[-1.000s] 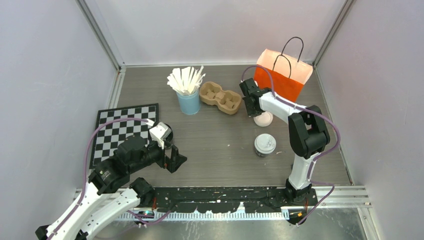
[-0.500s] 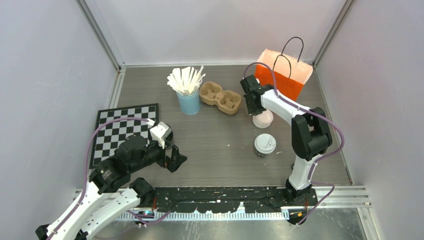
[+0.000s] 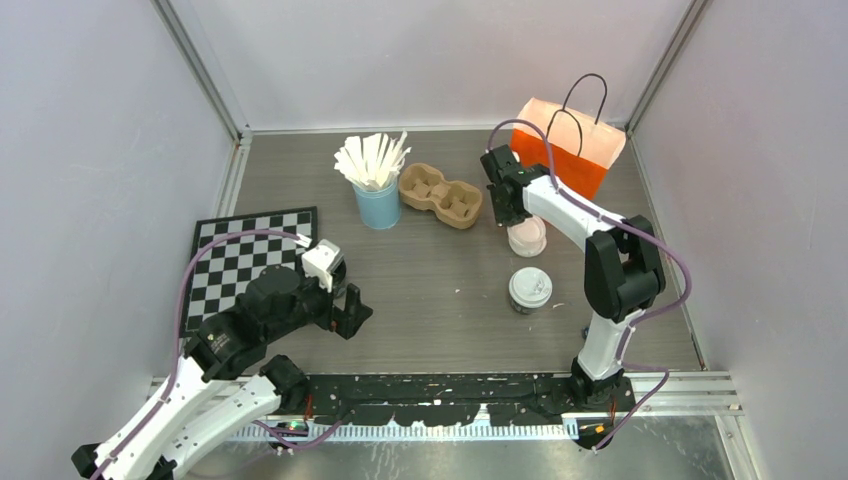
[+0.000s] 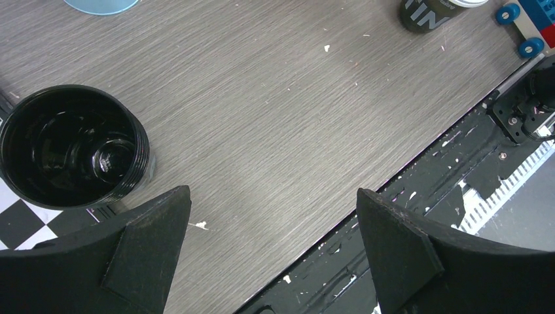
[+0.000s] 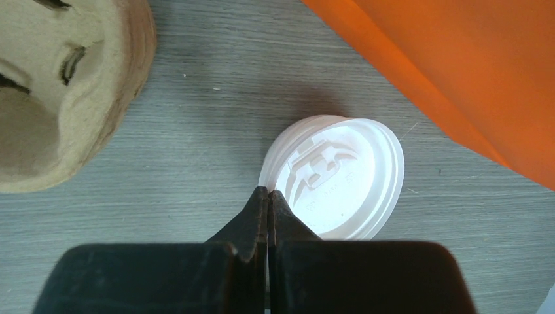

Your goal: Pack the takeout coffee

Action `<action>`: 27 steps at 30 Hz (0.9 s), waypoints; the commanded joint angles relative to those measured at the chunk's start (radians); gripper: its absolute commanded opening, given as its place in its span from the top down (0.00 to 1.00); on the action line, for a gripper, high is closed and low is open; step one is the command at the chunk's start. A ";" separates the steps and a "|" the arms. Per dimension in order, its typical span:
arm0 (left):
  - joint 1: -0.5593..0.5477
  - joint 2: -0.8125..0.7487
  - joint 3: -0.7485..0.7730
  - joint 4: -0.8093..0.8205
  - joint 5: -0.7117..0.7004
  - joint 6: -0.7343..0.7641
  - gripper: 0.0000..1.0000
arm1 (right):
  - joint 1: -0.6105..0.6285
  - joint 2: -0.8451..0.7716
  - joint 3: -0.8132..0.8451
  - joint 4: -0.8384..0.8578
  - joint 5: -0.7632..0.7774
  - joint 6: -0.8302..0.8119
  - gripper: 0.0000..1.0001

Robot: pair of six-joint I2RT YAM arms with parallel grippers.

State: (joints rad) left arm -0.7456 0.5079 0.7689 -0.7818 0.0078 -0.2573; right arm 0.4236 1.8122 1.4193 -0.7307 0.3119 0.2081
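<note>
Right tool [image 5: 268, 196] has shifted slightly, clenched on a loose white lid's rim [image 5: 334, 176], lifting it; left tool [image 4: 273, 196] gapes. Likely light, crushable, slick: grip the plastic rim

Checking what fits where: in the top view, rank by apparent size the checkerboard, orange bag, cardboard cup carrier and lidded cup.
Largest to smallest:
checkerboard, partly under the left arm;
orange bag, taller so nearer the camera, its rank unsure;
cardboard cup carrier;
lidded cup.
</note>
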 commanded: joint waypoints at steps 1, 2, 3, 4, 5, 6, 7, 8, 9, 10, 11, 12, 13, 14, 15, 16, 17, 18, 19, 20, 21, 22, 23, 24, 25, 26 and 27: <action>0.002 -0.015 0.012 0.015 0.012 0.000 0.00 | 0.003 0.041 0.011 0.033 0.041 -0.019 0.95; 0.002 -0.016 0.012 0.016 0.015 0.000 0.00 | 0.004 0.045 0.005 0.037 0.049 -0.022 0.94; 0.003 -0.016 0.012 0.016 0.015 0.000 0.00 | 0.003 0.050 0.004 0.038 0.054 -0.024 0.92; 0.003 -0.015 0.012 0.016 0.015 0.000 0.00 | 0.004 0.054 0.003 0.039 0.058 -0.025 0.91; 0.002 -0.015 0.012 0.017 0.016 0.000 0.00 | 0.004 0.057 0.004 0.039 0.061 -0.025 0.91; 0.001 -0.016 0.012 0.016 0.017 0.001 0.00 | 0.004 0.059 0.005 0.039 0.061 -0.025 0.91; 0.003 -0.016 0.011 0.015 0.019 0.001 0.00 | 0.004 0.059 0.006 0.039 0.060 -0.026 0.91; 0.002 -0.019 0.010 0.016 0.020 0.001 0.00 | 0.003 0.058 0.006 0.040 0.058 -0.026 0.92; 0.003 -0.021 0.010 0.016 0.020 0.002 0.00 | 0.003 0.057 0.006 0.042 0.057 -0.026 0.92; 0.003 -0.023 0.010 0.018 0.019 0.001 0.00 | 0.003 0.055 0.007 0.042 0.056 -0.027 0.90; 0.003 -0.026 0.010 0.018 0.018 0.002 0.00 | 0.003 0.056 0.008 0.042 0.057 -0.027 0.88; 0.003 -0.030 0.009 0.017 0.019 0.003 0.00 | 0.003 0.055 0.008 0.043 0.059 -0.028 0.86; 0.002 -0.032 0.009 0.017 0.018 0.003 0.00 | 0.003 0.055 0.007 0.044 0.056 -0.032 0.89; 0.002 -0.033 0.009 0.017 0.018 0.003 0.00 | 0.004 0.055 0.007 0.046 0.050 -0.034 0.94; 0.003 -0.034 0.009 0.017 0.018 0.003 0.00 | 0.003 0.055 0.007 0.046 0.046 -0.035 0.99; 0.002 -0.036 0.009 0.017 0.018 0.003 0.00 | 0.004 0.055 0.010 0.044 0.038 -0.038 1.00; 0.002 -0.037 0.009 0.017 0.019 0.003 0.00 | 0.004 0.056 0.011 0.042 0.034 -0.039 1.00; 0.002 -0.038 0.009 0.017 0.018 0.004 0.00 | 0.003 0.057 0.013 0.040 0.031 -0.037 1.00; 0.001 -0.038 0.008 0.017 0.018 0.004 0.00 | 0.003 0.058 0.013 0.040 0.034 -0.036 0.97; 0.002 -0.039 0.008 0.018 0.020 0.004 0.00 | 0.003 0.059 0.013 0.040 0.039 -0.035 0.91; 0.002 -0.039 0.009 0.018 0.020 0.004 0.00 | 0.004 0.058 0.014 0.039 0.044 -0.035 0.86; 0.002 -0.039 0.009 0.017 0.020 0.004 0.00 | 0.004 0.058 0.014 0.038 0.045 -0.036 0.84; 0.003 -0.039 0.008 0.018 0.021 0.004 0.00 | 0.004 0.058 0.014 0.036 0.046 -0.035 0.85; 0.002 -0.040 0.007 0.018 0.021 0.004 0.00 | 0.003 0.056 0.014 0.036 0.044 -0.037 0.94; 0.002 -0.040 0.007 0.019 0.021 0.004 0.00 | 0.003 0.055 0.014 0.036 0.040 -0.038 0.99; 0.002 -0.039 0.007 0.018 0.022 0.004 0.00 | 0.004 0.054 0.014 0.036 0.035 -0.038 1.00; 0.002 -0.040 0.007 0.018 0.021 0.005 0.00 | 0.004 0.053 0.014 0.036 0.029 -0.039 1.00</action>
State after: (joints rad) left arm -0.7456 0.4774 0.7689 -0.7818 0.0193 -0.2569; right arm 0.4236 1.8805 1.4174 -0.7109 0.3454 0.1764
